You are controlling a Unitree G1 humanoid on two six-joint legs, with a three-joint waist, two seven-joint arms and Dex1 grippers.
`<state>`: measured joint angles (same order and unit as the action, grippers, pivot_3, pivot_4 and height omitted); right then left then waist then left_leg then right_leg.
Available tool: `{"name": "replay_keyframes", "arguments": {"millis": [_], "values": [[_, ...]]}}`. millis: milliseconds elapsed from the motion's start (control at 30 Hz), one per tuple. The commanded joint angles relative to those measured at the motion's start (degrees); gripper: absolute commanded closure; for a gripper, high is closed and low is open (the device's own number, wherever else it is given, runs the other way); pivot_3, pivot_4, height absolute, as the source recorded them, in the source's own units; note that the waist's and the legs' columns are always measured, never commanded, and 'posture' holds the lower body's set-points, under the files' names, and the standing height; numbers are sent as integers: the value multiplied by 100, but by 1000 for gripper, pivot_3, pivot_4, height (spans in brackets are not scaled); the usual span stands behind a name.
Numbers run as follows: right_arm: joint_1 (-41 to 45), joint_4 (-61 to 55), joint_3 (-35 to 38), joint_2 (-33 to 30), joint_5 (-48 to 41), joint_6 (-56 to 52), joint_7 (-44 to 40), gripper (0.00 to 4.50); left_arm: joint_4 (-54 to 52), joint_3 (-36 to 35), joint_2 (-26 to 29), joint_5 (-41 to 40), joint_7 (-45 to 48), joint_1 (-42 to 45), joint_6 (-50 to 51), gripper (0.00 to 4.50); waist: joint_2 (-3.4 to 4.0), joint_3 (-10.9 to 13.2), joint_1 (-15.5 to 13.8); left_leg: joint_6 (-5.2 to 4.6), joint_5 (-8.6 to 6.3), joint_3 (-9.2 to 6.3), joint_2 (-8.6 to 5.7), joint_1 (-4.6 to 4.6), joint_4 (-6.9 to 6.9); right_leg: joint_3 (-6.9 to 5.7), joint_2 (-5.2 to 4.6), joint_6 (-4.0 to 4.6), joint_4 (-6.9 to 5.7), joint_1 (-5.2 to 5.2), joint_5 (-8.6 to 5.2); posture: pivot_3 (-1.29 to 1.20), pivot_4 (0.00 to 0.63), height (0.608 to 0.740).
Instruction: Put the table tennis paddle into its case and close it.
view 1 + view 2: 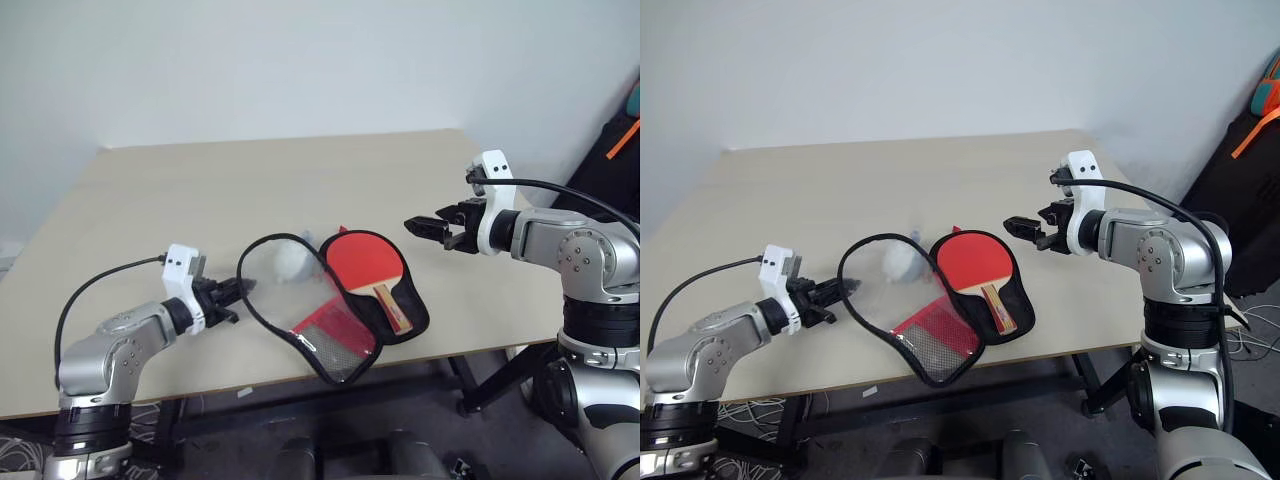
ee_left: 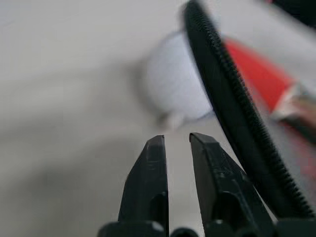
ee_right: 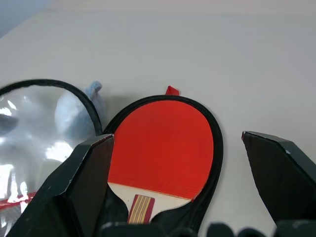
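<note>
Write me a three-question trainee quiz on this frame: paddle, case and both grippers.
1. True or false: the table tennis paddle lies face up in the black half of the open case.
2. Which gripper has its fingers spread wide above the table? A) left gripper B) right gripper
3. Fill in: beside the case's clear flap lies a small whitish ____.

Key
1. True
2. B; the left gripper's fingers are nearly together at the flap's black edge.
3. ball

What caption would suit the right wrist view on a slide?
Open right tool hovering above the red paddle lying in its unzipped case on the table.
</note>
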<state>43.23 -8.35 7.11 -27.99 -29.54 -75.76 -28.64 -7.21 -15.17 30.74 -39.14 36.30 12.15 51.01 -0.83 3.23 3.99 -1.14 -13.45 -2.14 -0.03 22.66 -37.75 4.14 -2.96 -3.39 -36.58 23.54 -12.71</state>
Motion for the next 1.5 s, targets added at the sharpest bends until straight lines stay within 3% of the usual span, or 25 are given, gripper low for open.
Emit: {"name": "replay_keyframes", "arguments": {"millis": [33, 333, 533, 767, 900, 1167, 1500], "values": [[117, 49, 146, -188, 3, 220, -21, 0, -314, 388, -185, -252, 116, 351, 177, 3821, -2, -1, 9, 0, 0, 1, 0, 0, -2, 1, 0, -2, 0, -1, 1, 0, 0, 740], [419, 790, 20, -491, 224, 848, -112, 0, 793, 1848, -1649, 573, -56, 1706, -515, 3821, 0, -2, -32, -2, 1, 4, -10, -1, -9, 9, 4, -3, 2, -10, 2, 0, 0, 740], [342, 721, 78, -506, 212, 855, -68, 0, 1064, 2017, -1785, 786, 17, 1822, -618, 3821, 10, -3, -28, -3, 1, 9, -4, -5, 0, 23, 16, -3, -2, -1, 2, 0, 0, 740], [161, 538, 206, -445, 184, 766, 90, 0, 80, 1804, -1506, 48, 58, 1053, 552, 3821, 10, -3, -29, -4, 0, 8, -7, -2, -6, 26, 11, -5, -2, -3, 1, 0, 0, 740], [118, 457, 222, -328, 142, 727, 180, 0, -306, 1967, -1229, -75, 113, 666, 1008, 2978, 10, -3, -28, -4, 0, 8, -6, -3, -7, 25, 12, -5, -3, -3, 0, 0, 0, 740], [81, 358, 220, -56, 101, 678, 334, 0, -467, 2057, -1127, -341, 100, 327, 1584, 161, 12, -2, -34, -4, 0, 6, -7, -3, -10, 22, 11, -3, -2, -5, -1, 0, 0, 740], [33, 123, 306, 139, 6, 497, 555, 0, 204, 1756, -1766, -485, -426, 460, 2178, 161, 17, -5, -64, -4, 0, 5, -9, -6, -10, 21, 9, -4, -2, -10, -1, 0, 0, 740]]}}
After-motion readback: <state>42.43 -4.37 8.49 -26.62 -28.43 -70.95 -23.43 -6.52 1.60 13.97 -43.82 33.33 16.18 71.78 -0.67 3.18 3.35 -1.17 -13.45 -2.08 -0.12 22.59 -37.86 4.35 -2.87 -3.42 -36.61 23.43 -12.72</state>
